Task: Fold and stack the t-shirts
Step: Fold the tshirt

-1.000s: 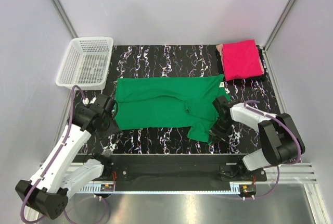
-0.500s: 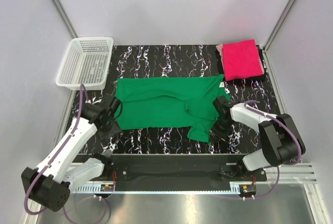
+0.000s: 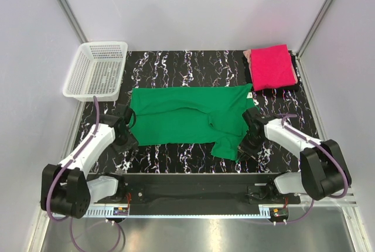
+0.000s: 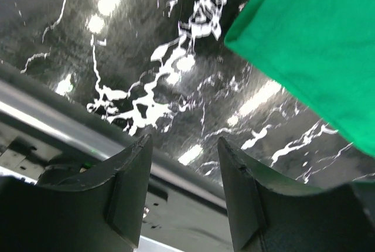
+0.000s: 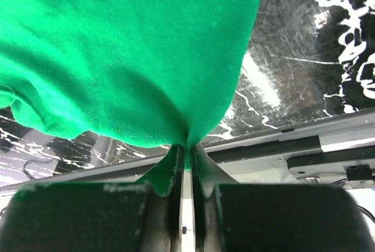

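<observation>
Black marbled desk carries the pink t-shirt folded at its far right corner; the green t-shirt lies mid-desk, half folded, right fingers clamped on its near edge, left fingers apart beside its corner

The left arm is stretching forward and inward, its wrist tipping down, and the left gripper is hanging low with its jaws standing apart around nothing. The right arm is reaching inward, and the right gripper is pinching the green t-shirt at its edge, jaws pressed together.
</observation>
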Controlling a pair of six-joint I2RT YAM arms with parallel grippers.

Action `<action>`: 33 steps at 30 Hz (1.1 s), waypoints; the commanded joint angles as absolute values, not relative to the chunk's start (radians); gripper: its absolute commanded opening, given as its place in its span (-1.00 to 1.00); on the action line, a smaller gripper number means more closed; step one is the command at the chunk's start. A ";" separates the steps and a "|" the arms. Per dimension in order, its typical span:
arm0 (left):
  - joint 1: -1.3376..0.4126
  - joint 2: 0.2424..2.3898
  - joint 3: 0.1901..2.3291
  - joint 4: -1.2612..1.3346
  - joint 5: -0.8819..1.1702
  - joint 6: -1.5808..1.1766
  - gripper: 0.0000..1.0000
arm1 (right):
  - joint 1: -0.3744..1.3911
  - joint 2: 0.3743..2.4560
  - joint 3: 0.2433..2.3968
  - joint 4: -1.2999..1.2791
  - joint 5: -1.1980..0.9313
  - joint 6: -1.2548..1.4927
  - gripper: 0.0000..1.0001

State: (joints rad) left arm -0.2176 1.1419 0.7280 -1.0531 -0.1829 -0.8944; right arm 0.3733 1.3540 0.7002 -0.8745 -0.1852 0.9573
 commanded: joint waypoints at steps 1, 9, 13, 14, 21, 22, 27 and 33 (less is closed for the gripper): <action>-0.198 1.178 0.741 -0.962 -0.146 -0.873 0.08 | 0.383 1.313 0.721 -0.910 -0.196 0.948 -1.00; -0.173 1.253 0.726 -0.897 -0.109 -0.893 0.10 | 0.383 1.285 0.729 -0.934 -0.201 0.950 -1.00; -0.172 1.270 0.719 -0.882 -0.110 -0.903 0.10 | 0.383 1.267 0.733 -0.948 -0.202 0.950 -1.00; -0.169 1.275 0.719 -0.879 -0.110 -0.908 0.10 | 0.383 1.259 0.736 -0.956 -0.201 0.950 -1.00; -0.160 1.354 0.742 -0.873 -0.118 -0.926 0.10 | 0.383 1.236 0.755 -0.992 -0.195 0.945 -1.00; -0.160 1.362 0.745 -0.870 -0.118 -0.928 0.09 | 0.383 1.233 0.761 -0.994 -0.196 0.943 -1.00; -0.156 1.400 0.759 -0.839 -0.114 -0.934 0.09 | 0.383 1.212 0.784 -1.022 -0.206 0.942 -1.00; -0.155 1.440 0.791 -0.827 -0.110 -0.919 0.08 | 0.383 1.198 0.788 -1.037 -0.207 0.943 -1.00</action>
